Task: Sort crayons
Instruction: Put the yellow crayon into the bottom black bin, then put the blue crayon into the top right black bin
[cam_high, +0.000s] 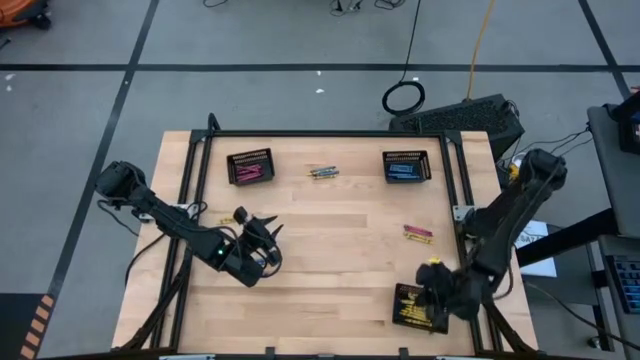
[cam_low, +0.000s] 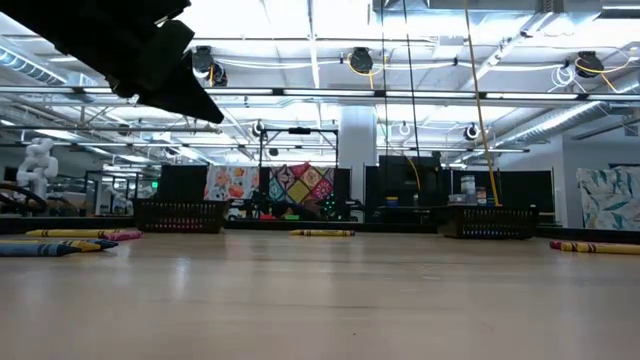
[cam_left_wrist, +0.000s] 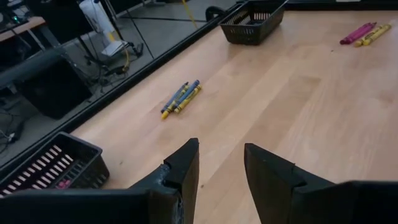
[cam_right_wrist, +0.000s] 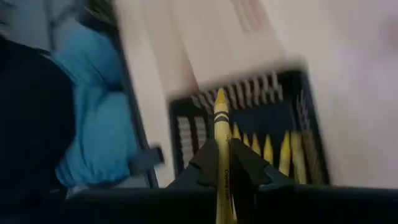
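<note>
My right gripper (cam_high: 432, 285) is shut on a yellow crayon (cam_right_wrist: 221, 118) above the black basket of yellow crayons (cam_high: 412, 308) at the table's near right. My left gripper (cam_high: 265, 232) is open and empty, above the table's left middle; its fingers also show in the left wrist view (cam_left_wrist: 221, 165). Loose blue and yellow crayons (cam_high: 322, 172) lie flat at the far middle. Pink and yellow crayons (cam_high: 417, 233) lie flat at the right. In the low view, more crayons (cam_low: 70, 238) lie at the left. My right gripper pinches the yellow crayon between its two fingers (cam_right_wrist: 245, 163). The crayon lies along the fingers, and its pointed end (cam_right_wrist: 220, 99) sticks out past the fingertips. It is lifted clear, over the basket of yellow crayons (cam_right_wrist: 273, 149).
A black basket with pink crayons (cam_high: 250, 167) stands at the far left and one with blue crayons (cam_high: 406, 166) at the far right. A black frame rail (cam_high: 330, 133) runs around the table. Bare wood (cam_high: 340, 260) lies between the two arms.
</note>
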